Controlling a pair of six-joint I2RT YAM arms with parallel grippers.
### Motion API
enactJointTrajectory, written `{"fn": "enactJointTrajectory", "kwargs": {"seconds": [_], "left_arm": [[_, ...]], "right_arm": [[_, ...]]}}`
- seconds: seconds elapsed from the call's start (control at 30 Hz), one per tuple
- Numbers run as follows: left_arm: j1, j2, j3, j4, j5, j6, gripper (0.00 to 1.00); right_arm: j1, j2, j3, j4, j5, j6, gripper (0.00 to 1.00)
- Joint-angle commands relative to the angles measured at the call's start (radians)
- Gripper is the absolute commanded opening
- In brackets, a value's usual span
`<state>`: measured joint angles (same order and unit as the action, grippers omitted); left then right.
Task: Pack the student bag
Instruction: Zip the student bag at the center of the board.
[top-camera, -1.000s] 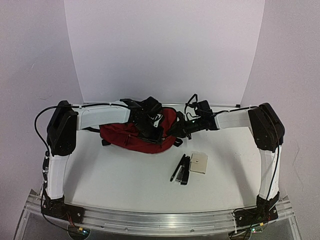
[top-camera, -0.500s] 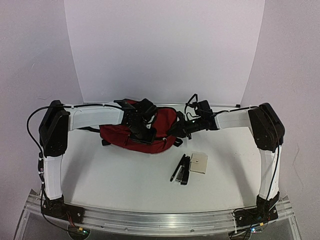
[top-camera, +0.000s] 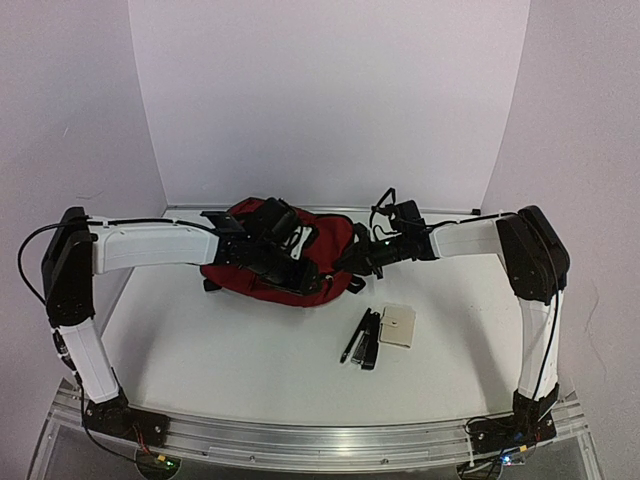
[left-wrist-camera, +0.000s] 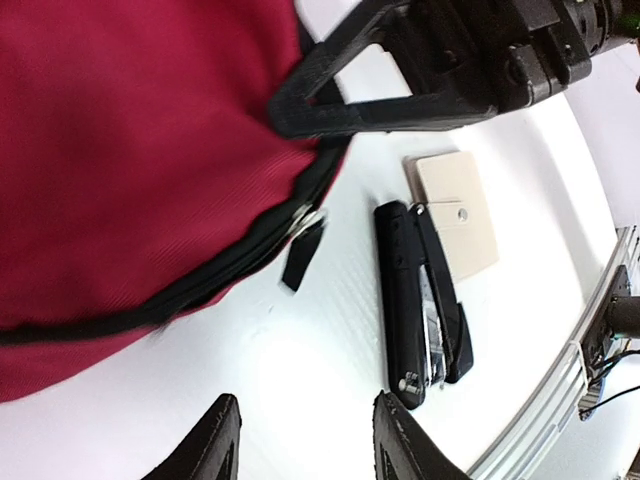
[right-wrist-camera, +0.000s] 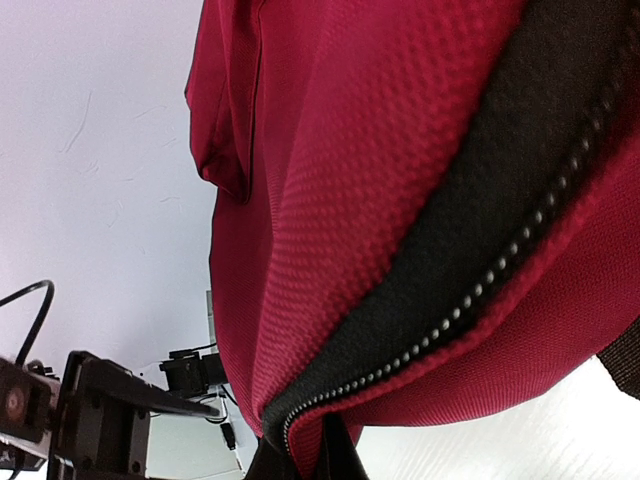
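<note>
Student bag (top-camera: 240, 275): dark red fabric with a black zip, slumped on the white desk (top-camera: 230, 350), beyond the black stapler (top-camera: 369, 340) and to its left. Right hand (top-camera: 350, 262) is pressed together on the bag's edge by the zip. Left hand (left-wrist-camera: 305, 445) is spread and empty at the bag's near edge. A beige card (top-camera: 398, 325) lies just right of the stapler. Both arms cover the bag's top, so its opening cannot be made out

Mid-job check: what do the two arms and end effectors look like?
The left arm and right arm have white link shells, bulky black joint housings and loose black cables. The left end effector and right end effector are black, with angular fingers. No markings are legible.
</note>
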<state>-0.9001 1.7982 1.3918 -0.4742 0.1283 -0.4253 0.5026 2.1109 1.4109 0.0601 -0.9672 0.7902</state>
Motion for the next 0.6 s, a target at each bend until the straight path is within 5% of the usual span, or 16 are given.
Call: {"fn": "enactJointTrajectory", "kwargs": {"seconds": [0.0, 0.4, 0.57], "left_arm": [[-0.012, 0.096, 0.098, 0.049, -0.032, 0.005, 0.46], [-0.013, 0.29, 0.306, 0.012, -0.083, -0.007, 0.45], [-0.011, 0.319, 0.344, -0.034, -0.16, -0.042, 0.29]], "right_arm": [[-0.001, -0.049, 0.02, 0.054, -0.027, 0.032, 0.0], [0.005, -0.066, 0.004, 0.063, -0.035, 0.044, 0.0], [0.005, -0.075, -0.006, 0.063, -0.036, 0.041, 0.0]]}}
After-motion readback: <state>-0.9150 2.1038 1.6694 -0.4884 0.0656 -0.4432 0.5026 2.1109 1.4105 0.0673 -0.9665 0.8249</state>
